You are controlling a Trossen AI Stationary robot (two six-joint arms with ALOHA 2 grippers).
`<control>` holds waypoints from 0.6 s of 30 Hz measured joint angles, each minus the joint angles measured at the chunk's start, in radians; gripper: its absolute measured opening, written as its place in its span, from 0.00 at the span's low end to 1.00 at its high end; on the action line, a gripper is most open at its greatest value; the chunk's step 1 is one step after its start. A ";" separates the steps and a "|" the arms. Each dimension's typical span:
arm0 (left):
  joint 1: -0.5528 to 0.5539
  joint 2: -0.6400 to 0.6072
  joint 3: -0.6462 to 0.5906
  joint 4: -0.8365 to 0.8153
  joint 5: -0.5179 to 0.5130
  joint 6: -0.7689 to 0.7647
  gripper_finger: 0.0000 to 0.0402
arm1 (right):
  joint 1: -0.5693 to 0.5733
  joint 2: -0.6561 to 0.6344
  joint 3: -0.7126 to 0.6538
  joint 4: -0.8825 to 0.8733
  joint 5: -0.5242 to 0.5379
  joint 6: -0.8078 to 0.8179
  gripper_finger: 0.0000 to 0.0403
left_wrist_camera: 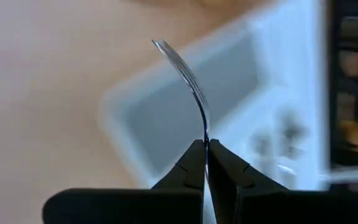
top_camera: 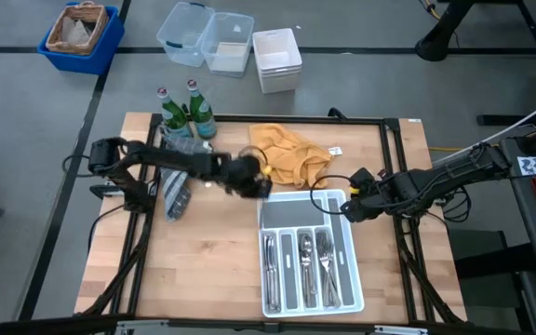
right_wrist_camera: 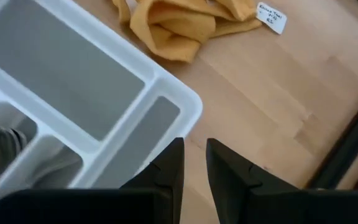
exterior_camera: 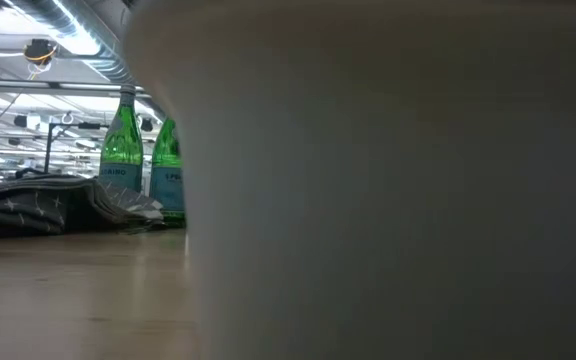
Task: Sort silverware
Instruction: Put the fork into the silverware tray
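Observation:
A shiny fork (left_wrist_camera: 188,81) sticks out past my left gripper (left_wrist_camera: 206,146), which is shut on it; its tines point away, over the white tray (left_wrist_camera: 166,112). In the high view my left gripper (top_camera: 254,181) hovers by the tray's far left corner. The tray (top_camera: 273,209) holds several pieces of silverware (top_camera: 298,261) in its near long compartments. My right gripper (right_wrist_camera: 194,146) stands open with nothing between its fingers, over the tray's far right corner (top_camera: 345,207). My left gripper pinches the fork between its two fingertips, on the narrow stretch just behind the tines (left_wrist_camera: 205,134). The fork is seen edge-on, runs on in line with the fingers and curves away from them. It is lifted clear above the tray; its handle is hidden behind the fingers.
A yellow cloth (top_camera: 287,154) lies just beyond the tray, with a paper tag (right_wrist_camera: 271,17) beside it. Green bottles (top_camera: 189,116) and a grey cloth (top_camera: 175,191) sit at the far left. The tray's wall (exterior_camera: 388,200) blocks most of the low view. Bins (top_camera: 203,39) stand off the table.

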 joint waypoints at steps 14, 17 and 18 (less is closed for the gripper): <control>-0.574 0.256 0.096 0.659 -0.788 -0.425 0.00 | 0.000 0.002 0.000 0.091 -0.013 -0.179 0.18; -0.588 0.363 0.212 0.675 -0.801 -0.425 0.00 | 0.000 0.002 0.000 0.138 -0.038 -0.219 0.18; -0.587 0.396 0.250 0.673 -0.799 -0.415 0.00 | 0.000 0.002 0.000 0.150 -0.044 -0.226 0.18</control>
